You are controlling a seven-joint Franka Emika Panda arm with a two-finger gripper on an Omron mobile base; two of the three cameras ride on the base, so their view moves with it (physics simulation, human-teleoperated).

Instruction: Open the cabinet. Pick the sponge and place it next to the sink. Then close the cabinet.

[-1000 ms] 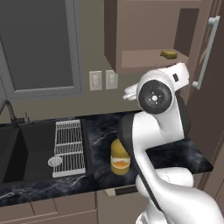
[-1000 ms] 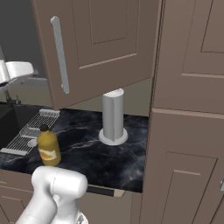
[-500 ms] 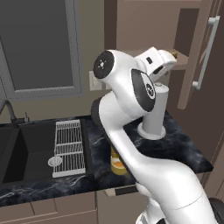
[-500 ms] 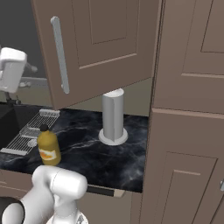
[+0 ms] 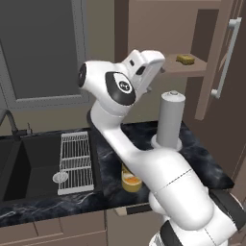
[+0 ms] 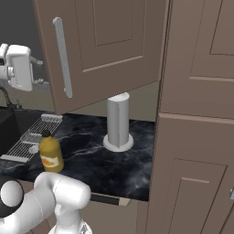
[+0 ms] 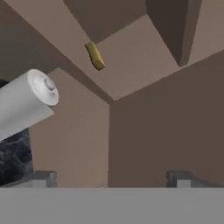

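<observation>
Step in hand: reach for the sponge. The cabinet (image 5: 226, 67) door stands swung out, its bar handle (image 6: 62, 57) facing the room, so the opening step reads as complete.

The jaws (image 7: 109, 177) are released, spread wide and holding nothing.

The sponge (image 5: 185, 59) lies on the cabinet shelf (image 5: 192, 67), ahead of the jaws, off toward one finger and well apart from them. In the hand view it appears as a small tan block (image 7: 95, 55) far beyond the fingertips. The grey cylinder (image 5: 170, 120) stands on the worktop (image 5: 202, 158) below the shelf, beside the line of approach.

Next move, as judged: advance the jaws into the cabinet above the cylinder, centre them on the sponge, then clench. The sink (image 5: 29, 163) and the bottle (image 6: 50, 153) lie well off to the other side.
</observation>
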